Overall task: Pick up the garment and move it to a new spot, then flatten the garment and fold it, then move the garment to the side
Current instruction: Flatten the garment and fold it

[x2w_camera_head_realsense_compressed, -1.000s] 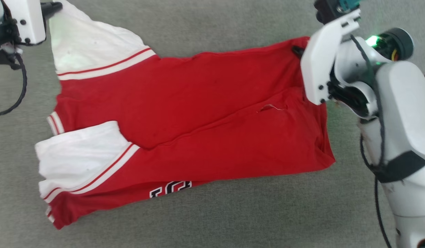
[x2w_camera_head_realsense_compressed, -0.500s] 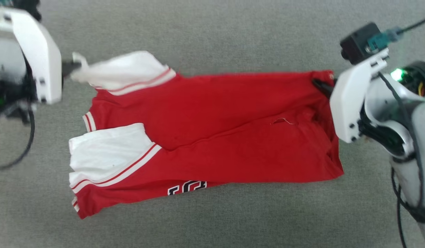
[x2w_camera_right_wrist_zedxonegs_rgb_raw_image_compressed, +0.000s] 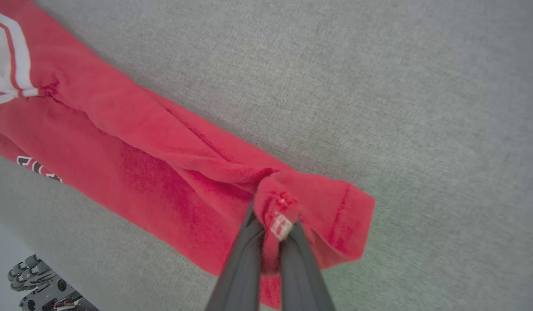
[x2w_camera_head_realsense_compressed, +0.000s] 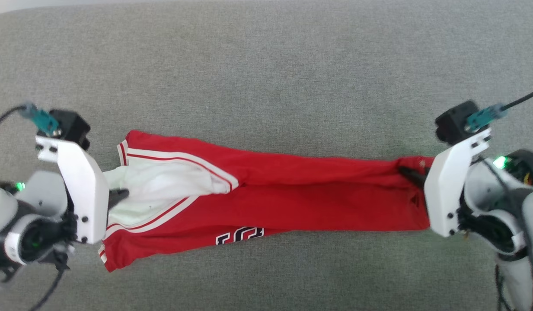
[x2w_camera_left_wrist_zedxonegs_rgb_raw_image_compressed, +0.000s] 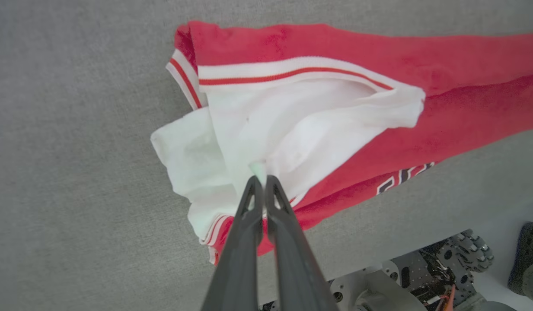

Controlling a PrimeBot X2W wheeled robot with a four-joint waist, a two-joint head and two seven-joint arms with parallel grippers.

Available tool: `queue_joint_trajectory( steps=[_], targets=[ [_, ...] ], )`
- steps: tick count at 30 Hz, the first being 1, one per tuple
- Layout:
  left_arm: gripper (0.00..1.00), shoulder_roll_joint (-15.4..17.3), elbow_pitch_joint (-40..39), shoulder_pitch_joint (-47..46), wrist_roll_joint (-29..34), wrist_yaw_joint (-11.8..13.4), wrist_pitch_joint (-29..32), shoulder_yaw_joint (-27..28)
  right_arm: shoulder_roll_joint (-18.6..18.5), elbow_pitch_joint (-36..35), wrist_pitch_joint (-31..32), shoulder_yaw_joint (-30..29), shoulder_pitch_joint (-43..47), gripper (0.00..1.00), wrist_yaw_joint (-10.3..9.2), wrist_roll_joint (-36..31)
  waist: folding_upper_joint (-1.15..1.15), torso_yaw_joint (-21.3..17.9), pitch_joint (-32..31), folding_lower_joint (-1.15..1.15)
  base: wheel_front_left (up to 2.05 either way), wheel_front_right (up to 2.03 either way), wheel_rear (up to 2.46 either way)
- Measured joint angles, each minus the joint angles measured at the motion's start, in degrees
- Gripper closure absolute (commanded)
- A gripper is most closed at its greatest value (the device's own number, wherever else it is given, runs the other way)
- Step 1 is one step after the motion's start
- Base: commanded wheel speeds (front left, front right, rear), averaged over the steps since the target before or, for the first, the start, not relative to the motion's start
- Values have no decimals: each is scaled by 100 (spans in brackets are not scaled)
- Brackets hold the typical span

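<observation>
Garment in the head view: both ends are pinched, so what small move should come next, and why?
Probably lower both ends and open the jaws. The garment is folded lengthwise and stretched along the grey surface, with the left gripper shut on a white sleeve and the right gripper shut on the red hem.

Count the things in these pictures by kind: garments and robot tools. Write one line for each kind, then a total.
Garments: 1, the red and white garment, stretched out between the two tools.
Tools: 2, the left tool shut on a white sleeve, the right tool shut on the red hem end.
Total: 3
</observation>
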Motion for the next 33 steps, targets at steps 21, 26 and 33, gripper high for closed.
queue_joint_trajectory(
  steps=[21, 26, 33],
  targets=[
    [0, -572, 1199, 1054, 54, -813, -2325, 241, 595, 521, -133, -769, 449, 0, 0, -58, 0, 21, -263, 0, 0, 0, 0],
    [0, -515, 1023, 1316, 334, -832, -3397, 476, 664, 509, 108, -1122, 600, 0, 0, -96, 0, 99, -256, 0, 0, 0, 0],
    [0, -560, 934, 1862, 537, -817, -4697, 694, 786, 827, 189, -1411, 692, 0, 0, -89, 0, 285, -254, 0, 0, 0, 0]
  ],
)
